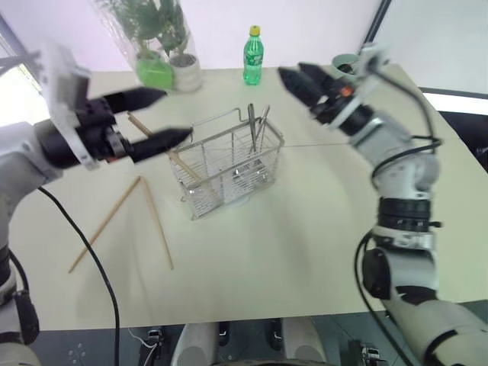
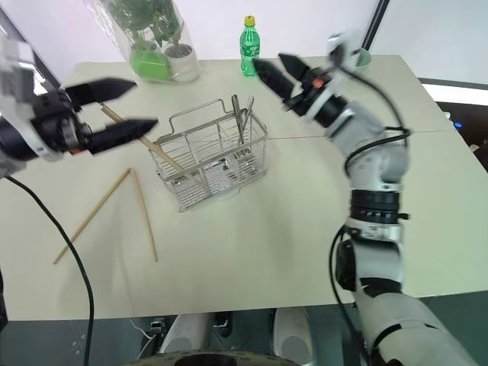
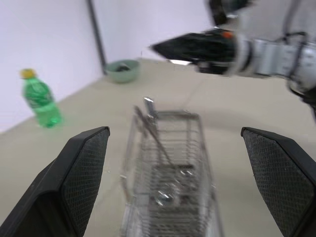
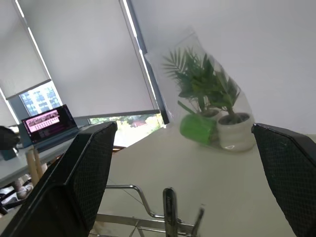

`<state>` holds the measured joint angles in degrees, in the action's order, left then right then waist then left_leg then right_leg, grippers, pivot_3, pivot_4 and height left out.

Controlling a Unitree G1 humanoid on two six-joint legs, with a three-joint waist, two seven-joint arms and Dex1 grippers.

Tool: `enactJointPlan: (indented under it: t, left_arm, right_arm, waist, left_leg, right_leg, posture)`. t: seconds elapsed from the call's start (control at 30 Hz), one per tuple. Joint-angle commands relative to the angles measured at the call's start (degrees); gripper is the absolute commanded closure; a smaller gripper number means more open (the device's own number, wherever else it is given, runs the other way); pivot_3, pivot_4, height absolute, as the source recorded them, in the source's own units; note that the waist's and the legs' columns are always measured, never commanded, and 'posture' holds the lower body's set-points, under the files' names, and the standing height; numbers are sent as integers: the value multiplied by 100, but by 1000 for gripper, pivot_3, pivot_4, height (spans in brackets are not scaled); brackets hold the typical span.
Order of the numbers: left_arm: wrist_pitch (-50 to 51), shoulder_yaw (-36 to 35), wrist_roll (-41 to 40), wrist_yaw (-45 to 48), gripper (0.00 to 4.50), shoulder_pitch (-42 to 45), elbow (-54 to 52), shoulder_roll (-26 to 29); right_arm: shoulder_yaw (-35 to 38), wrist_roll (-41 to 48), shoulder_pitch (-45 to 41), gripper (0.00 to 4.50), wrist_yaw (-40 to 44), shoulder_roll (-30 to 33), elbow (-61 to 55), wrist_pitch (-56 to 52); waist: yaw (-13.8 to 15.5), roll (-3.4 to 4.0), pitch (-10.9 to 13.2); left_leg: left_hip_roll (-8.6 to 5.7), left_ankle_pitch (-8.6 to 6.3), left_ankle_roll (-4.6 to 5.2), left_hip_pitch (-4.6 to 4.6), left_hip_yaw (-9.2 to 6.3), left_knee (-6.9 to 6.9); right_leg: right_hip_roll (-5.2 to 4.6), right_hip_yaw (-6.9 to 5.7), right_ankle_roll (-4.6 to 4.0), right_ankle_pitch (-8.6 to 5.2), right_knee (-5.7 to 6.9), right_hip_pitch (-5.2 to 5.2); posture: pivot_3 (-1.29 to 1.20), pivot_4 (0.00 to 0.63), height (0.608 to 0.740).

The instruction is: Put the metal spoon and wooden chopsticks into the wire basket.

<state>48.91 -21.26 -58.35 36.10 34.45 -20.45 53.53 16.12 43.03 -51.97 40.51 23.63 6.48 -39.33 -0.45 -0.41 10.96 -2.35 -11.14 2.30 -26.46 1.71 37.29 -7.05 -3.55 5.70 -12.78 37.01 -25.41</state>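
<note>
The wire basket stands mid-table. The metal spoon stands upright in its right end beside another slim metal handle. Two wooden chopsticks lean in the basket's left end, their tops sticking out toward my left gripper. Two more chopsticks lie on the table to the left, forming a V. My left gripper hovers just left of the basket, open and empty. My right gripper is raised above and right of the basket, open, with the spoon's handle tip below it.
A green bottle and wrapped potted plants stand at the table's far edge. A green bowl sits at the far right behind my right gripper. A black cable hangs from my left arm over the table's left side.
</note>
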Motion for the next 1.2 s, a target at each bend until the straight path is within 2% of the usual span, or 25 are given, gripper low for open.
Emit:
enactJointPlan:
  t: [0.03, 0.17, 0.27, 0.4, 0.63, 0.83, 1.03, 1.2]
  left_arm:
    - [87, -525, 23, -726, 0, 364, 532, -7]
    - [439, -630, 666, -1125, 0, 148, 1317, 512]
    - [256, -461, 1258, -915, 0, -417, 1472, 826]
    - [243, -216, 1730, -546, 0, -1141, 1552, 979]
    - [376, 129, 2189, 251, 0, -2307, 1287, 1317]
    - [276, 640, 2582, 515, 0, -2533, 1261, 1195]
    - [110, 1377, 3114, 553, 0, -2168, 1679, 922]
    - [-248, 2060, 3773, 483, 0, -1625, 2551, 437]
  right_arm:
    - [290, 892, -137, 34, 753, 636, -683, -648]
    - [73, 1289, 882, 34, 1937, 1765, -1630, -1219]
    - [3, 1367, 1607, 34, 2299, 2156, -2059, -1279]
    - [-58, 1290, 2197, 34, 2309, 2275, -2416, -1205]
    - [-40, 1180, 2469, 34, 2055, 2318, -2466, -1098]
    - [93, 1390, 2503, 34, 1963, 2421, -2543, -1212]
    - [147, 1529, 2475, 34, 1912, 2517, -2604, -1288]
    - [231, 1647, 2447, 34, 1739, 2539, -2612, -1307]
  waist:
    - [-13, -3, -1]
    - [-33, -7, -3]
    - [-43, -6, -3]
    - [-12, -7, -2]
    - [-6, -6, -3]
    - [-9, -5, -2]
    - [-6, -6, -3]
    - [27, 1, -7]
  left_leg:
    - [3, -1, 1, 2, 0, -1]
    - [7, -4, 6, 6, 1, -5]
    - [8, -6, 7, 10, 12, -10]
    - [8, -16, -11, 4, 13, -8]
    - [7, -31, 1, -12, 16, -39]
    - [7, -32, -1, -18, 24, -50]
    - [7, -32, -1, -17, 29, -50]
    - [7, -32, -1, -15, 30, -48]
  right_leg:
    - [1, 0, 10, 4, 0, 2]
    - [-1, -2, 19, -1, -1, 5]
    - [-19, -1, 17, -3, -2, 3]
    - [-36, 5, -3, -12, -15, -2]
    - [-50, -9, -21, 3, -98, -14]
    - [-56, -8, -21, 3, -98, -30]
    - [-62, -9, -21, 3, -99, -29]
    - [-63, -11, -21, 4, -97, -12]
  posture:
    - [0, 150, 684]
    - [0, 150, 684]
    - [0, 150, 684]
    - [0, 150, 684]
    - [0, 150, 684]
    - [0, 150, 684]
    - [0, 150, 684]
    - [0, 150, 684]
